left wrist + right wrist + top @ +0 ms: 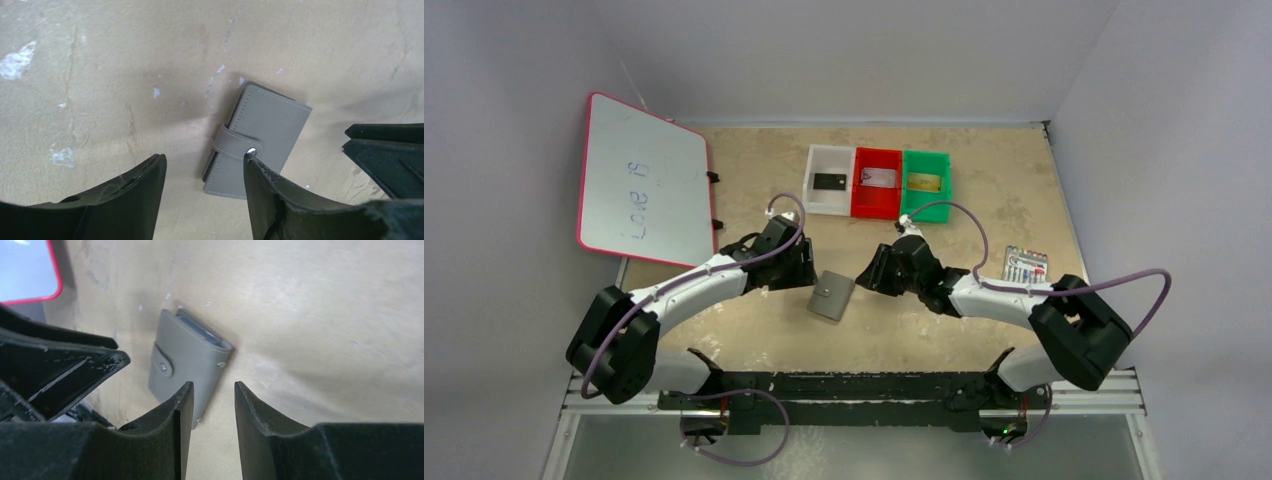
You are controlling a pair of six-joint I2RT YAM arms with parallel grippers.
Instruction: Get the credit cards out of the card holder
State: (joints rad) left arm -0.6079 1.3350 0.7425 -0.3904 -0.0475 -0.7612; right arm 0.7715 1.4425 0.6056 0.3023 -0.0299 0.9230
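Observation:
The grey card holder (832,295) lies flat on the table, closed, with its strap snapped over the front (260,137). A bluish inner edge shows at its far side (187,357). My left gripper (802,277) hovers just left of it, open (204,157), with nothing between the fingers. My right gripper (866,275) hovers just right of it, open (213,384) and empty. A black credit card (828,182) lies in the white tray, a silvery one (879,178) in the red tray and a gold one (924,182) in the green tray.
The white tray (816,200), red tray (876,210) and green tray (929,212) stand side by side at the back. A red-framed whiteboard (644,180) leans at the left. A marker pack (1026,265) lies at the right, beside the right arm.

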